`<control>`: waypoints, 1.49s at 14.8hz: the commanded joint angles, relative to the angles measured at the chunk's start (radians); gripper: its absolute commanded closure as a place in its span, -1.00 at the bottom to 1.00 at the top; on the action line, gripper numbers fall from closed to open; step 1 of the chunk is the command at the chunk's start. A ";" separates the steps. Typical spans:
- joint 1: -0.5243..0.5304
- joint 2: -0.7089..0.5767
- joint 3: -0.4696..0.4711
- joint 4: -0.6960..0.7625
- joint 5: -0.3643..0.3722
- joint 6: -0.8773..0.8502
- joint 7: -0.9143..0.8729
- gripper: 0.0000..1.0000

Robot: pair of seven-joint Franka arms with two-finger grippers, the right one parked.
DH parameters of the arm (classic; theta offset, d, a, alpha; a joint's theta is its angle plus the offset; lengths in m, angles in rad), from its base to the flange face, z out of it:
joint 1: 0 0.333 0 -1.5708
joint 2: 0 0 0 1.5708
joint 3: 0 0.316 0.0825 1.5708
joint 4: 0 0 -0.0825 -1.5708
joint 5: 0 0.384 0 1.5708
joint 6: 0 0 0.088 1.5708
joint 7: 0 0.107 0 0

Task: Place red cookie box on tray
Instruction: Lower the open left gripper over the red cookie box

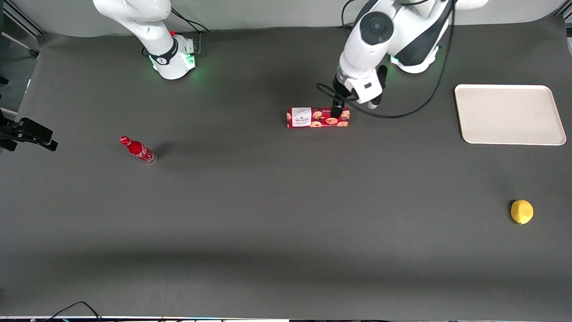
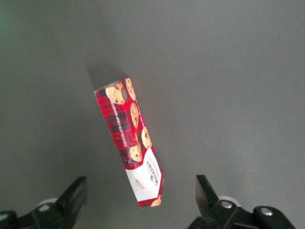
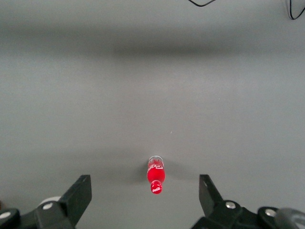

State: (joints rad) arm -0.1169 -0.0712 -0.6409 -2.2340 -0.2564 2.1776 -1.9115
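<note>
Gripper: the left arm's gripper (image 1: pixel 338 109) is seen lowered over the red cookie box (image 1: pixel 317 117), above the end of the carton away from its white label; in the left wrist view its fingers (image 2: pixel 71 198) are spread wide apart, with the carton (image 2: pixel 131 138) lying between and below them, untouched.
Red cookie box: the tartan carton is shown lying flat on the dark table (image 1: pixel 268 214), near the middle, close to the working arm's base.
Tray: the cream-white tray (image 1: pixel 509 114) is pictured toward the working arm's end of the table, well apart from the box, with nothing on it.
Lemon: a yellow lemon (image 1: pixel 521 211) is seen nearer the front camera than the tray.
Bottle: a small red bottle (image 1: pixel 138 150) is shown standing toward the parked arm's end of the table.
</note>
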 commanded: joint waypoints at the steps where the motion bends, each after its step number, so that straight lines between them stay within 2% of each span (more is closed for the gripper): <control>1: -0.052 0.074 -0.029 -0.055 0.052 0.138 -0.121 -1.00; 3: -0.069 0.125 -0.040 -0.056 0.090 0.163 -0.158 -1.00; 6: -0.101 0.203 -0.042 -0.068 0.204 0.221 -0.274 -1.00; 9: -0.118 0.264 -0.040 -0.082 0.265 0.263 -0.314 -1.00; 17: -0.129 0.332 -0.039 -0.121 0.330 0.346 -0.342 -1.00; 22: -0.130 0.401 -0.039 -0.121 0.531 0.401 -0.526 -1.00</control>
State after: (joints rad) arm -0.2312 0.2929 -0.6874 -2.3523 0.1797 2.5379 -2.3346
